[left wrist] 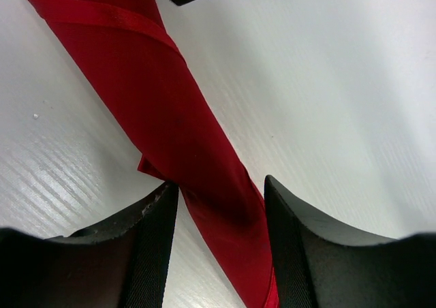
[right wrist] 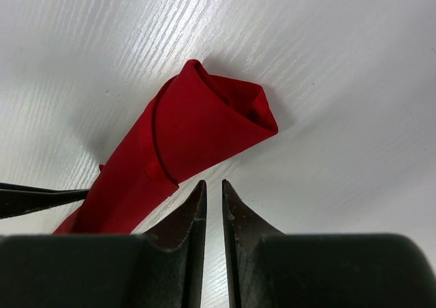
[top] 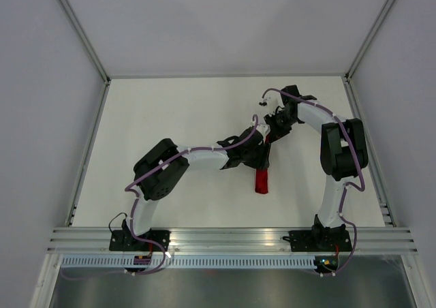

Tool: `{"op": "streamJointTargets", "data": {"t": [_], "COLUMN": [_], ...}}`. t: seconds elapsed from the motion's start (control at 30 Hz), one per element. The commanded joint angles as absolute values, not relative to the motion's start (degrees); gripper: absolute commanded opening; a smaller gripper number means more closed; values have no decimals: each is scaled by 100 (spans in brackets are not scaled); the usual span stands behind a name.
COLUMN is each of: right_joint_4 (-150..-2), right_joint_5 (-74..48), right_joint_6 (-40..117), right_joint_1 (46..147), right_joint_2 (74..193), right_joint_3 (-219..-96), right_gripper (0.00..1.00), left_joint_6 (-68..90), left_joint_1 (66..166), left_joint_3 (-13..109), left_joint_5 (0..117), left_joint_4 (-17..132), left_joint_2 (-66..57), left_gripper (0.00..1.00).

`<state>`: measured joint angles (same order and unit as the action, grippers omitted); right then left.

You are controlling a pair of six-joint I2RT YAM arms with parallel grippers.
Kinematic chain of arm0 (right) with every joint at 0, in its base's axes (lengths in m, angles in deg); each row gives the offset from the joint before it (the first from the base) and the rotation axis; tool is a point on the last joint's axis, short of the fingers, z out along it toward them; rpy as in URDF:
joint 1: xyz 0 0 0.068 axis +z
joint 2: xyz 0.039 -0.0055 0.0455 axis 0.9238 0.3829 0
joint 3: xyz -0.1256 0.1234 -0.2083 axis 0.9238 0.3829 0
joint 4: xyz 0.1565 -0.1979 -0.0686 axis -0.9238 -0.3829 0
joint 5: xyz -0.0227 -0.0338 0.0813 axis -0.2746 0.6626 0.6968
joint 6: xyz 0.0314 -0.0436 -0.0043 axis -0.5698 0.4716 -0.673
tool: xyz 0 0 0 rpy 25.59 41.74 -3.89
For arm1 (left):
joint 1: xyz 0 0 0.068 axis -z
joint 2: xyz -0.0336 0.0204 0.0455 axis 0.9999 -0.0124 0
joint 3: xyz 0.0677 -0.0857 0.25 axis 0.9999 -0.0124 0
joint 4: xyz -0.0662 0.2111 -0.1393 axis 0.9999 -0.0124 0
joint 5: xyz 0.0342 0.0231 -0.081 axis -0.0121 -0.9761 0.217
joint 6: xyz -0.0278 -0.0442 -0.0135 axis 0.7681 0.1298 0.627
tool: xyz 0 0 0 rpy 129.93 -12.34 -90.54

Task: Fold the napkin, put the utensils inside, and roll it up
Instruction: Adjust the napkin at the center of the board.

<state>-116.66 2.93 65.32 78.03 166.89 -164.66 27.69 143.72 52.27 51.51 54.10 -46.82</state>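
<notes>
- The napkin [top: 261, 182] lies on the white tabletop [top: 170, 117] right of centre, rolled into a tight red tube with a hemmed edge wrapped slantwise around it.
- The left end effector [top: 257, 152] sits over the middle of the roll, and the near end sticks out below it.
- In the left wrist view its fingers [left wrist: 153, 233] stand apart, one on each side of the roll [left wrist: 177, 131].
- The right end effector [top: 276, 127] is at the roll's far end.
- Its fingers [right wrist: 187, 212] are nearly together with a thin slit between them, gripping nothing.
- The tube's open end [right wrist: 204, 120] lies on the tabletop just ahead of those fingertips.
</notes>
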Motion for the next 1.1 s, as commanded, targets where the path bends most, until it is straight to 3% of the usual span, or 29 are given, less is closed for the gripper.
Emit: {"op": "streamJointTargets", "data": {"t": [0.0, 0.63, 1.07], "right_joint_4": [-11774, -11889, -11608], "right_joint_5": [350, 447, 1096], "right_joint_6": [6529, 6362, 6036], "right_joint_1": [7777, 7725, 6803], "right_joint_2": [16522, 16339, 14108], "right_joint_3": [-16691, -16833, -15946], "right_gripper": [20, 22, 36], "left_joint_6": [2593, 2655, 2541], "left_joint_1": [14343, 13965, 13561], "left_joint_3": [5331, 4233, 3125], "left_joint_5": [5373, 5030, 4213], "left_joint_4": [5832, 5894, 4797], "left_joint_2": [-4267, -2905, -403], "left_gripper": [59, 59, 61]}}
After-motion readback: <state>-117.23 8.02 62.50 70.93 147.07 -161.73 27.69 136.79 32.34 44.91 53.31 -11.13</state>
